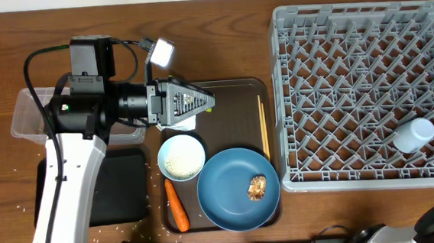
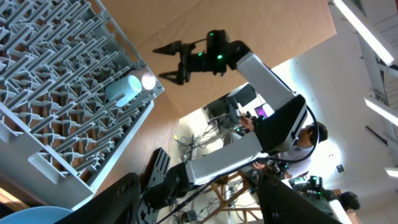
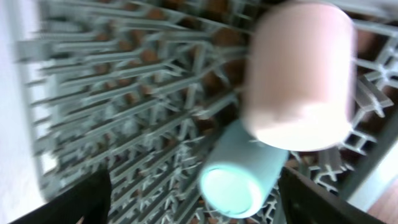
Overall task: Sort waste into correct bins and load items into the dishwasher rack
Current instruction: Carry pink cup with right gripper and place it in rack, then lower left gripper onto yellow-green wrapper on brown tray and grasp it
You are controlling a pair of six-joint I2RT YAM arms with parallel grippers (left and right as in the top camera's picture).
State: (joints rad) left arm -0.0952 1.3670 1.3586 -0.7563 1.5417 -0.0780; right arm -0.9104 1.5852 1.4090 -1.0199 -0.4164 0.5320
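My left gripper (image 1: 204,101) hovers open over the top left of the brown tray, with nothing between its fingers in the left wrist view (image 2: 199,199). The crumpled white napkin (image 1: 184,124) lies just under it, and a yellow-green scrap (image 1: 211,108) shows at its tip. The white bowl (image 1: 181,156) holds rice. The blue plate (image 1: 230,197) carries the brown food lump (image 1: 257,186). The carrot (image 1: 176,205) and chopsticks (image 1: 263,126) lie on the tray. My right gripper (image 3: 194,186) is open above the blue cup (image 3: 239,165) and pink cup (image 3: 298,81) in the grey rack (image 1: 348,20).
The clear tub (image 1: 27,119) and the black tray (image 1: 122,189) sit at the left, partly under my left arm. The brown serving tray (image 1: 234,90) stands between them and the rack. Loose rice grains (image 1: 117,232) lie on the table near the front edge.
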